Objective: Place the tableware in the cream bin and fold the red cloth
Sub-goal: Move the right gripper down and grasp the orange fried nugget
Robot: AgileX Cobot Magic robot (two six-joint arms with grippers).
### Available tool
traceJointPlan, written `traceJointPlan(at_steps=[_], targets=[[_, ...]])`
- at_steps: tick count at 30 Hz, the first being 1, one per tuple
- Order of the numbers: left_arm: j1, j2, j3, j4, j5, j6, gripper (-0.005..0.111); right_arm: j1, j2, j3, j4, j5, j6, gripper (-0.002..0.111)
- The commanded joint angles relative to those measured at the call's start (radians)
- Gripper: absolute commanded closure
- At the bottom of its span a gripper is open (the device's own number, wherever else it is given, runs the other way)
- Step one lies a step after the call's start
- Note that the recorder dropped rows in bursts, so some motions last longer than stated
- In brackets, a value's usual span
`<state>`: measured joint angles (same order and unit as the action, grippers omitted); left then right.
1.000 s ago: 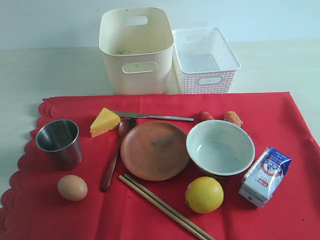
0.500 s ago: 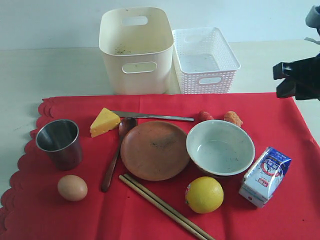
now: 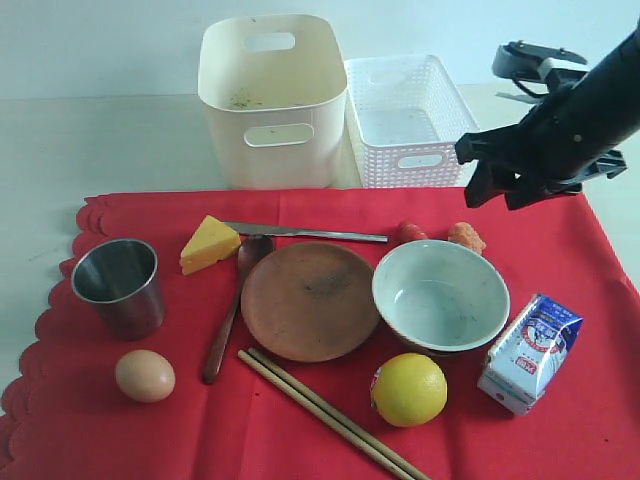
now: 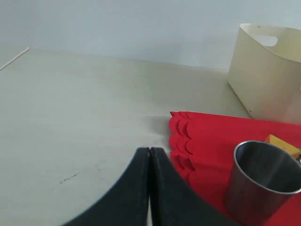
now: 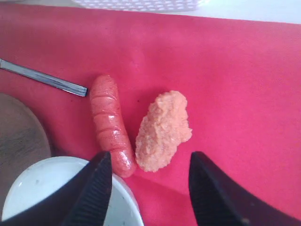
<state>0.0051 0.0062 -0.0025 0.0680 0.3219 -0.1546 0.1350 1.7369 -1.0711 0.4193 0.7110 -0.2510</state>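
Note:
On the red cloth (image 3: 560, 240) lie the steel cup (image 3: 118, 285), brown plate (image 3: 310, 300), white bowl (image 3: 440, 295), wooden spoon (image 3: 228, 325), knife (image 3: 305, 233) and chopsticks (image 3: 330, 415). The cream bin (image 3: 272, 100) stands behind the cloth. My right gripper (image 3: 497, 190) hovers open and empty above the cloth's back right, over the bowl's far rim (image 5: 70, 188). My left gripper (image 4: 149, 149) is shut and empty over bare table, beside the cloth's scalloped edge (image 4: 181, 141) and the cup (image 4: 263, 181); it is outside the exterior view.
A white lattice basket (image 3: 410, 120) stands right of the cream bin. A sausage (image 5: 109, 125) and an orange food lump (image 5: 163, 129) lie just past the bowl. Cheese (image 3: 208, 243), an egg (image 3: 145, 375), a lemon (image 3: 408, 388) and a milk carton (image 3: 530, 350) also sit on the cloth.
The right arm has come in from the right edge and moved left over the cloth's back right. Its jaws have opened. The objects lie as before.

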Motion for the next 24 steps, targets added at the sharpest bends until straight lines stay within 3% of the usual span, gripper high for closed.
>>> traceJointPlan(at_steps=[1,15,24], targets=[[-0.007,-0.006,0.003,-0.001,-0.003,-0.002,0.106,0.028,0.073,-0.054,-0.033,0.008,0.049,0.058],[-0.007,-0.006,0.003,-0.001,-0.003,-0.002,0.106,0.028,0.203,-0.087,-0.083,0.008,0.089,0.058],[-0.007,-0.006,0.003,-0.001,-0.003,-0.002,0.106,0.028,0.240,-0.091,-0.075,0.006,0.089,0.050]])
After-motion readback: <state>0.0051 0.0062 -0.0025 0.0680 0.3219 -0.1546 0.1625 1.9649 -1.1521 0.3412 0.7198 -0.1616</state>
